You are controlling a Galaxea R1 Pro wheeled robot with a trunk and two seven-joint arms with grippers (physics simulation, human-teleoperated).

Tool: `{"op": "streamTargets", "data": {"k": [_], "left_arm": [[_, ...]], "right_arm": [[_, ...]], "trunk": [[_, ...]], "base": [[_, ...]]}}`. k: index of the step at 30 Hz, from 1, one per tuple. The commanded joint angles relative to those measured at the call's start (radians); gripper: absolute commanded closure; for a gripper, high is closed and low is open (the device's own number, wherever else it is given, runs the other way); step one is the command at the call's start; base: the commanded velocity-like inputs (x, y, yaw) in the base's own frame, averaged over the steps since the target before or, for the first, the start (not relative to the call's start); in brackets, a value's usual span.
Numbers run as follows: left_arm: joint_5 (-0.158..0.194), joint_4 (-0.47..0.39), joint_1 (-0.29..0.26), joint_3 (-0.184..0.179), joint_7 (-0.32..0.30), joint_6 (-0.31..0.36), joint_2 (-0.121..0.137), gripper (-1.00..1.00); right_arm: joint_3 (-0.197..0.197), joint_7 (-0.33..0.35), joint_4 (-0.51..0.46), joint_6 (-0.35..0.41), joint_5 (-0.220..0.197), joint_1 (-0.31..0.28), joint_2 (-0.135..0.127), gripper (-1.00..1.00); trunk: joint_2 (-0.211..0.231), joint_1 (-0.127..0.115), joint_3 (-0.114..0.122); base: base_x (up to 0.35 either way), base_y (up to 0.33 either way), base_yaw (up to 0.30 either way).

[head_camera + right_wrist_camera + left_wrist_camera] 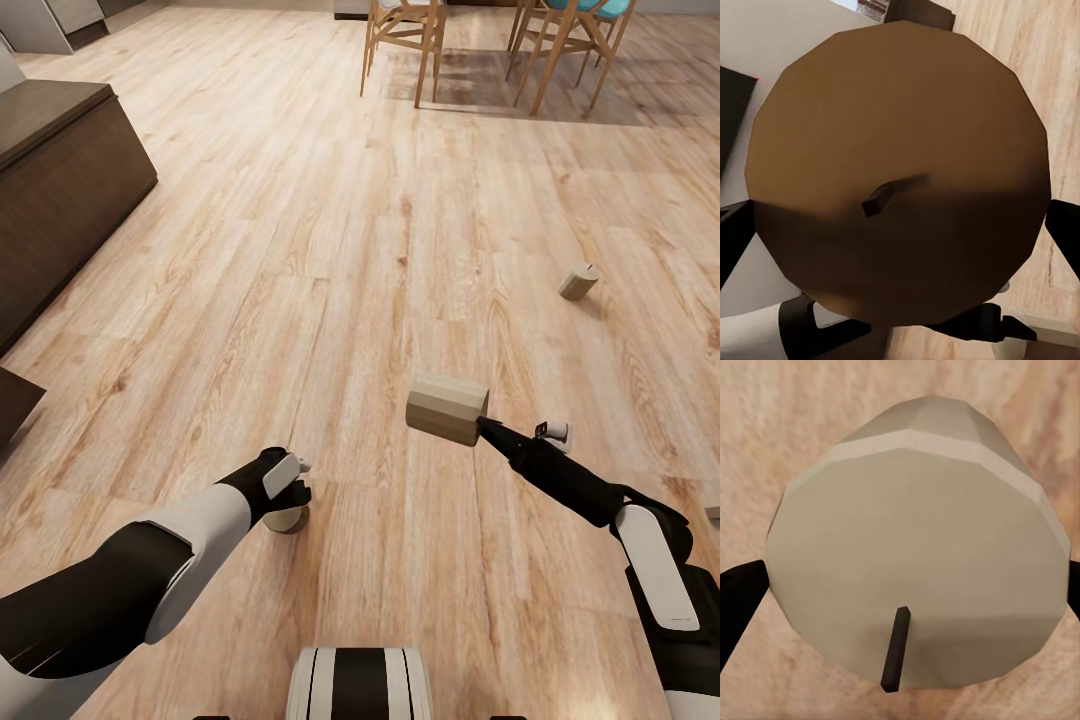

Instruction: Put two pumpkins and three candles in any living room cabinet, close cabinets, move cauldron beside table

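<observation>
The robot is picking up candles. The right gripper (478,420) sits near the middle of the head picture, a bit to the right, and it pinches one candle (447,408) up off the floor. In the right wrist picture this candle (896,172) looks brown and shaded, with its little wick facing the camera and a dark finger (735,240) at each side.

The left gripper (290,500) is low down in the lower left part of the head picture. It is down over a second candle (287,519) that stands on the floor (330,250). In the left wrist picture that candle (915,555) is very close, with a dark finger (739,600) at each side edge. I think the fingers are squeezing it, but I cannot tell for sure (the tips are hidden).

A third candle (578,282) stands upright on the floor at the right, well apart from both arms.

The dark cabinet (60,190) is at the left edge of the head picture.

Next, I think the left arm should lift its candle. Then the robot should turn toward the cabinet, open a drawer and put both candles in. The third candle comes after that.
</observation>
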Motion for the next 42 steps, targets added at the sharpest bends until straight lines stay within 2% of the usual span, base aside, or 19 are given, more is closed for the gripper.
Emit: {"op": "streamTargets", "data": {"k": [1,17,19,20,21,23,27,31,34,35,38,42], "left_arm": [[0.008,-0.002,0.000,-0.010,0.006,0.004,0.000,1.00],[0.009,-0.003,0.000,-0.007,0.007,0.000,0.002,1.00],[0.010,-0.003,0.000,-0.008,0.007,-0.026,0.002,1.00],[0.010,-0.003,0.000,-0.009,0.007,-0.054,0.001,1.00],[0.011,-0.004,0.000,-0.010,0.006,-0.116,0.000,1.00],[0.011,-0.005,0.000,-0.010,0.006,-0.153,-0.001,1.00],[0.012,-0.016,0.000,-0.009,0.007,-0.180,-0.002,1.00],[0.014,-0.062,0.000,-0.006,0.010,-0.206,-0.001,1.00],[0.015,-0.090,0.000,-0.005,0.011,-0.222,-0.001,1.00],[0.015,-0.112,0.000,-0.004,0.011,-0.224,-0.001,1.00],[0.019,-0.158,0.000,-0.001,0.011,-0.226,0.001,1.00],[0.021,-0.227,0.000,0.001,0.011,-0.224,0.007,1.00]], "right_arm": [[-0.001,0.001,0.000,0.006,-0.003,0.000,0.000,1.00],[-0.001,0.000,0.006,0.002,0.000,0.000,0.001,1.00],[-0.001,0.000,0.011,0.002,0.000,0.000,0.002,1.00],[0.000,0.000,0.012,0.002,0.000,0.000,0.002,1.00],[0.000,-0.001,0.013,0.001,0.001,0.000,0.004,1.00],[0.001,-0.002,0.016,0.000,0.003,0.000,0.004,1.00],[0.001,-0.003,0.024,0.000,0.006,0.000,0.005,1.00],[0.001,-0.008,0.028,-0.006,0.010,0.000,0.005,1.00],[0.002,-0.039,0.048,-0.039,0.042,0.000,0.007,1.00],[0.003,-0.056,0.061,-0.067,0.063,0.000,0.008,1.00],[0.006,-0.085,0.074,-0.126,0.088,0.000,0.010,1.00],[0.007,-0.101,0.077,-0.145,0.119,0.000,0.021,1.00]], "trunk": [[0.000,0.000,-0.001],[0.000,-0.001,0.003],[0.001,-0.001,0.011],[0.001,-0.002,0.015],[0.001,-0.002,0.019],[0.001,-0.003,0.026],[0.002,-0.005,0.042],[0.003,-0.007,0.057],[0.004,-0.008,0.069],[0.004,-0.009,0.073],[0.005,-0.010,0.084],[0.006,-0.012,0.100]], "base": [[0.000,0.000,0.000],[0.000,0.000,0.000],[0.000,0.000,0.000],[0.000,0.000,0.000],[0.000,0.000,0.000],[0.000,0.000,0.000],[0.000,0.000,0.000],[0.000,0.000,0.000],[0.000,0.000,0.000],[0.000,0.000,0.000],[0.000,0.000,0.000],[0.000,0.000,0.000]]}}
